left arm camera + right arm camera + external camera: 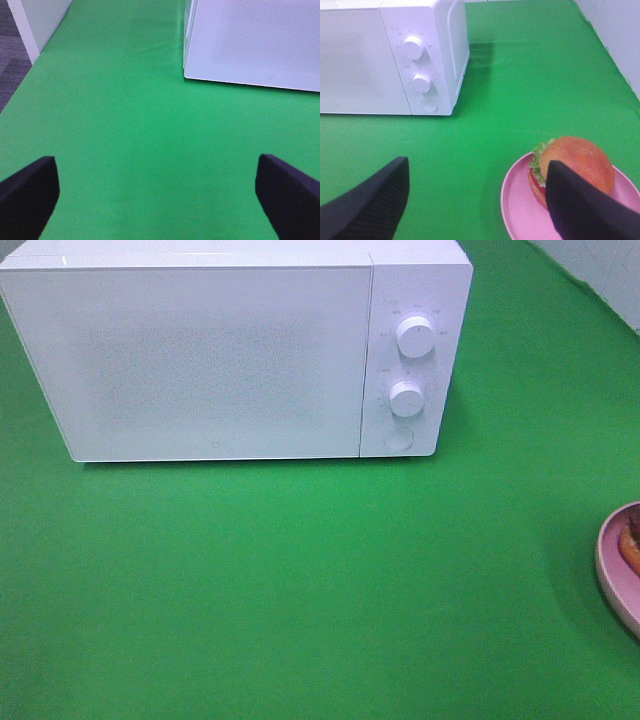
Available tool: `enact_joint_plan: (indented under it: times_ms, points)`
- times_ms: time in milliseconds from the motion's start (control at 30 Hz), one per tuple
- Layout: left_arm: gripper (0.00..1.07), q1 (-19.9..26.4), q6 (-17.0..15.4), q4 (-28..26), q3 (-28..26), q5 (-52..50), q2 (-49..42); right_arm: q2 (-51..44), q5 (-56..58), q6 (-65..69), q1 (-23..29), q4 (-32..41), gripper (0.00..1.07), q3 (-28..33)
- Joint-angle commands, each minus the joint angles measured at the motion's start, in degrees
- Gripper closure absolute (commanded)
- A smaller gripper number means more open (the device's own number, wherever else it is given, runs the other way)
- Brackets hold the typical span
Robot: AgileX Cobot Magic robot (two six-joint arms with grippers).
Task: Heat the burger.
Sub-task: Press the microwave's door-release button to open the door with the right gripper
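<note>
Green cloth [300,580] covers the whole table I'm working over. My left gripper [155,167] has its jaws spread as wide as they go, with only bare cloth between them, and it holds and touches nothing. My right gripper [479,167] is only partly open and empty. From its wrist camera one dark finger [580,210] overlaps the burger [580,160], and I cannot tell whether they touch. The burger sits on a pink plate [520,210] at the right edge of the table, well apart from the microwave [220,360]. That white microwave stands at the back with its door [200,360] shut. It has two round knobs [415,336] above a round button [398,438]. The grey markings around the knobs are too small for me to read.
</note>
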Motion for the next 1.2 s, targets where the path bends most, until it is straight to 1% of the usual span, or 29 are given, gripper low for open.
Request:
enact_joint_plan:
  times_ms: [33, 200, 267, 367, 433, 533, 567, 667, 733, 833, 867, 967, 1033, 1067, 1100, 1200]
  points:
    - [0.07, 0.2, 0.0, -0.1, 0.2, -0.6, -0.3, 3.7, -3.7, 0.8, -0.2, -0.2, 0.34, -0.2]
    - [0.07, 0.2, 0.0, -0.1, 0.2, -0.6, -0.3, 8.1, -7.0, 0.8, -0.2, -0.3, 0.34, -0.2]
    - [0.07, 0.2, 0.0, -0.1, 0.2, -0.6, -0.3, 12.1, -11.5, 0.8, -0.2, -0.3, 0.34, -0.2]
    - [0.07, 0.2, 0.0, -0.1, 0.2, -0.6, -0.3, 12.9, -12.6, 0.8, -0.2, -0.3, 0.34, -0.2]
    - [0.07, 0.2, 0.0, -0.1, 0.2, -0.6, -0.3, 16.7, -18.1, 0.8, -0.2, -0.2, 0.34, -0.2]
    - [0.07, 0.2, 0.0, -0.1, 0.2, -0.6, -0.3, 18.7, -20.6, 0.8, -0.2, -0.2, 0.34, -0.2]
    - [0.07, 0.2, 0.0, -0.1, 0.2, -0.6, -0.3, 21.0, -22.7, 0.8, -0.2, -0.2, 0.34, -0.2]
    - [0.07, 0.2, 0.0, -0.1, 0.2, -0.6, -0.3, 22.2, -23.7, 0.8, -0.2, -0.2, 0.34, -0.2]
    - [0.07, 0.2, 0.0, -0.1, 0.2, -0.6, -0.3, 26.8, -27.3, 0.8, -0.2, -0.2, 0.34, -0.2]
    - [0.07, 0.2, 0.0, -0.1, 0.2, -0.6, -0.3, 27.8, -28.1, 0.8, -0.2, -0.2, 0.34, -0.2]
    - [0.07, 0.2, 0.0, -0.1, 0.2, -0.6, -0.3, 31.7, -31.0, 0.8, -0.2, -0.2, 0.34, -0.2]
    - [0.07, 0.2, 0.0, -0.1, 0.2, -0.6, -0.3, 33.0, -32.1, 0.8, -0.2, -0.2, 0.34, -0.2]
    - [0.07, 0.2, 0.0, -0.1, 0.2, -0.6, -0.2, 37.7, -35.7, 0.8, -0.2, -0.2, 0.34, -0.2]
    - [0.07, 0.2, 0.0, -0.1, 0.2, -0.6, -0.2, 37.7, -35.7, 0.8, -0.2, -0.2, 0.34, -0.2]
    - [0.07, 0.2, 0.0, -0.1, 0.2, -0.6, -0.2, 40.4, -37.4, 0.7, -0.2, -0.2, 0.34, -0.2]
    - [0.07, 0.2, 0.0, -0.1, 0.2, -0.6, -0.2, 42.9, -39.2, 0.7, -0.2, -0.2, 0.34, -0.2]
